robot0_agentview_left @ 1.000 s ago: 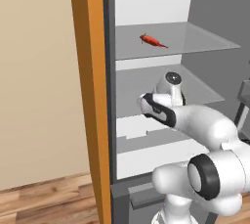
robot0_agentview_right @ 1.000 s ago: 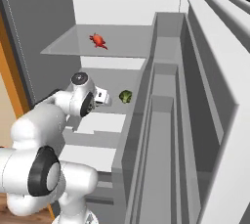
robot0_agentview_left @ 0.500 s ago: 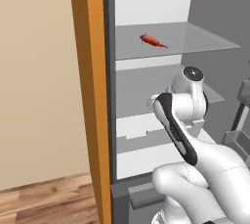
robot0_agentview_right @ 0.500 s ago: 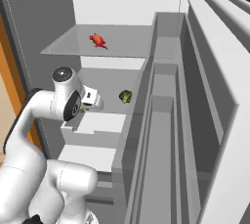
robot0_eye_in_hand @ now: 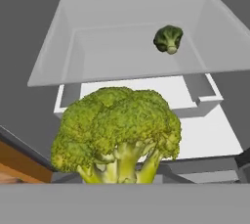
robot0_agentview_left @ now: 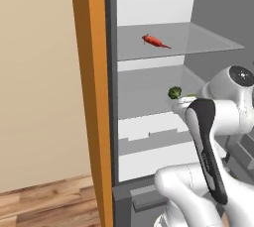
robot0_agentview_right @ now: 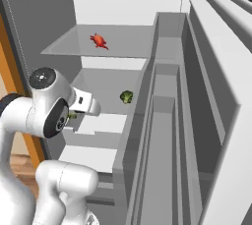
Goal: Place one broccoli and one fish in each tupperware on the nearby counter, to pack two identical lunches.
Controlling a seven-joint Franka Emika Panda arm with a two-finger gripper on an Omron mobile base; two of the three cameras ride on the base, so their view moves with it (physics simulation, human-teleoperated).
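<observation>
My gripper (robot0_agentview_right: pixel 77 112) is shut on a large green broccoli (robot0_eye_in_hand: pixel 117 135), which hides the fingertips in the hand view and peeks out under the hand as a green speck (robot0_agentview_right: pixel 73 116). The hand is in front of the open fridge, level with the middle shelf. A second broccoli (robot0_eye_in_hand: pixel 168 38) (robot0_agentview_right: pixel 126 97) (robot0_agentview_left: pixel 174 92) lies toward the right of that shelf (robot0_agentview_right: pixel 106 79). A red fish (robot0_agentview_left: pixel 155 41) (robot0_agentview_right: pixel 99 41) lies on the glass top shelf (robot0_agentview_left: pixel 198 37). The tupperware and the counter are out of view.
The open fridge door (robot0_agentview_right: pixel 197 121) with its deep shelves stands close on the right. An orange cabinet panel (robot0_agentview_left: pixel 92 97) borders the fridge on the left. A white drawer (robot0_eye_in_hand: pixel 215 135) sits below the middle shelf.
The arm has swung up and folded back, drawing the hand with the broccoli out from the middle shelf. The shelf broccoli and the fish have not moved.
</observation>
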